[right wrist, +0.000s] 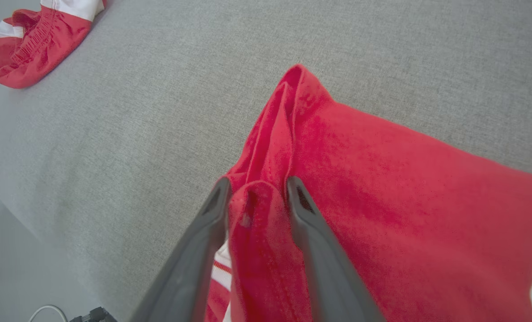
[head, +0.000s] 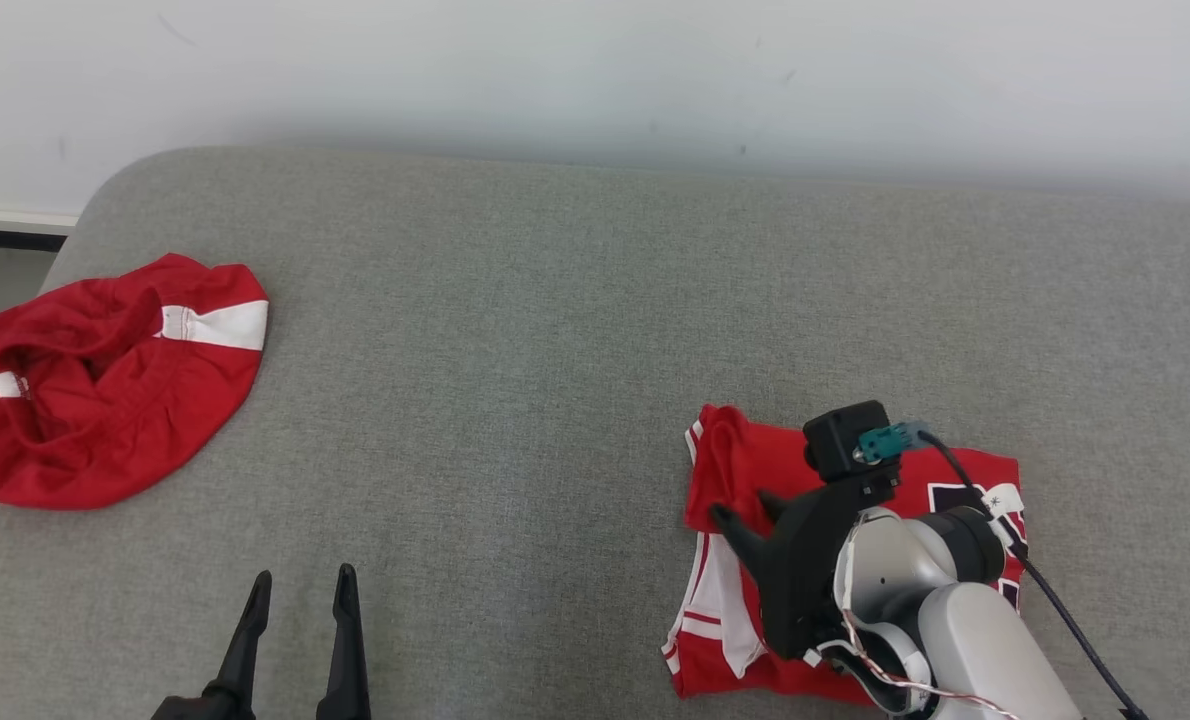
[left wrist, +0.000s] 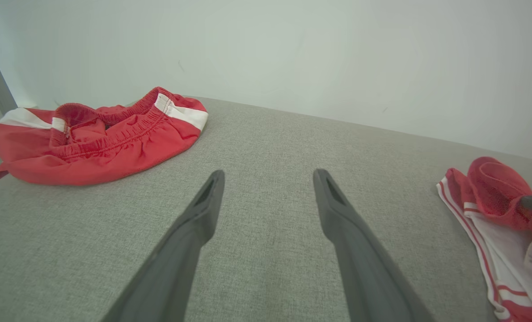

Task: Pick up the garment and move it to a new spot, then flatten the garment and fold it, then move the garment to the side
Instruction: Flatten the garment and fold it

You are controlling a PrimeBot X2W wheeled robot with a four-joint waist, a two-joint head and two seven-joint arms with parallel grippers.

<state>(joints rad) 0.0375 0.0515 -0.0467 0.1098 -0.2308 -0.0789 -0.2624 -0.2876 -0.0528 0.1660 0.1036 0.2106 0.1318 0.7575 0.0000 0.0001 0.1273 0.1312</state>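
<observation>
Head view gives us the garment (head: 755,465), a red jersey with white stripes, folded into a rough rectangle and lying on the grey couch (head: 555,330) at about four o'clock from the middle of the picture. Its near left part shows a white panel with red stripes. A dark printed patch sits toward its three o'clock edge, partly covered by our right arm (head: 965,620). At the garment's ten o'clock corner the cloth rises in a rumpled ridge. Our right gripper (head: 745,508) reaches in from five o'clock and points toward ten o'clock over that ridge. In the right wrist view its two dark fingers (right wrist: 194,250) stand partway apart with a raised fold of red cloth between them, touching both inner faces. We cannot tell whether they squeeze the fold or merely straddle it. A black cable (head: 1055,600) runs from the right wrist down toward five o'clock. Our left gripper (head: 303,575) sits at seven o'clock in the head view, well apart from the garment. It is spread wide, pointing to twelve o'clock and holding nothing, and the left wrist view shows bare couch in the gap. A pair of red shorts (head: 105,400) with white side bands lies crumpled at nine o'clock near the couch's left edge, well apart from both grippers. A pale wall (head: 595,70) stands behind the couch at twelve o'clock.
</observation>
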